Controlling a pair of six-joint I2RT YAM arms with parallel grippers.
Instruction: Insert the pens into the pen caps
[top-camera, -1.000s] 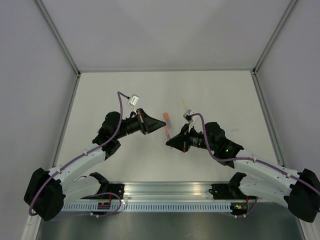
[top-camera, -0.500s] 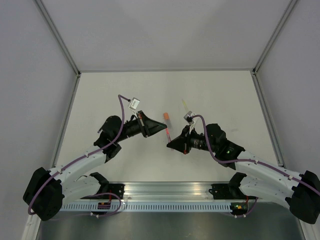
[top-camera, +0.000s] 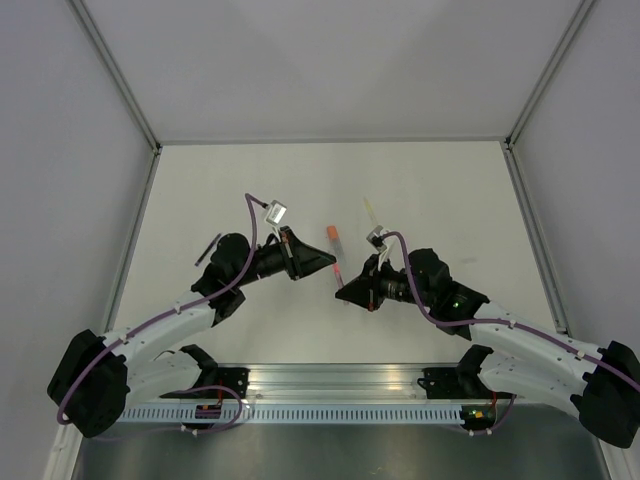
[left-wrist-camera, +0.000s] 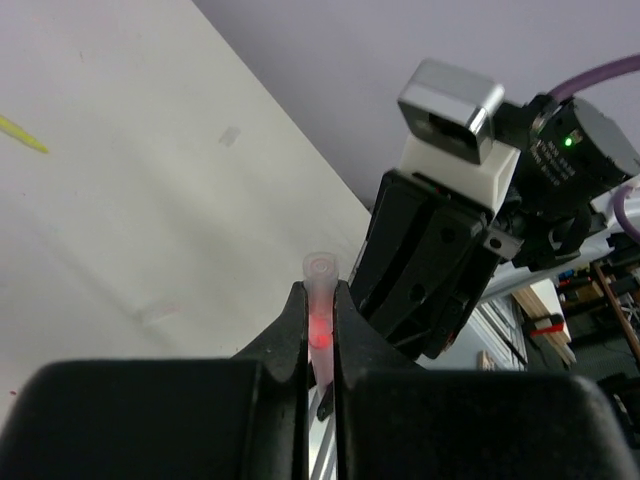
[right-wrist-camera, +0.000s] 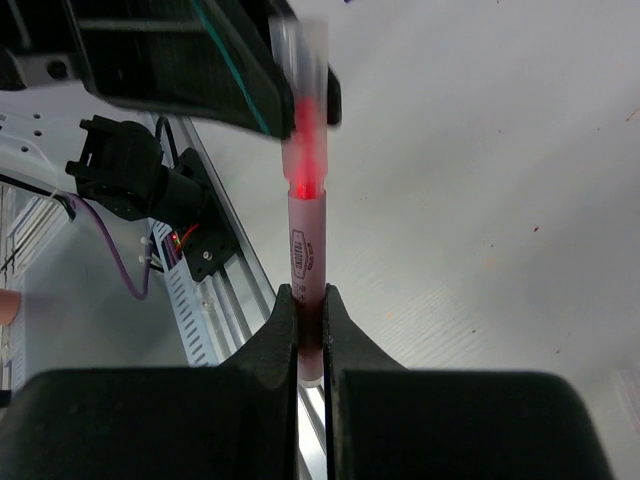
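Pinkish pen barrel (right-wrist-camera: 306, 240) sits clamped in the right pincer (right-wrist-camera: 309, 300), held above the table. Its long axis runs straight away into the translucent cap (right-wrist-camera: 303, 70), where its red tip appears partly entered. The left pincer (left-wrist-camera: 320, 297) pinches that cap opposite. Seating looks like a push along this shared line.

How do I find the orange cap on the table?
On the white table, find where the left gripper and right gripper meet mid-table. Just beyond them sits the orange cap. It is short and stubby; the yellow pen to its right is long and thin.
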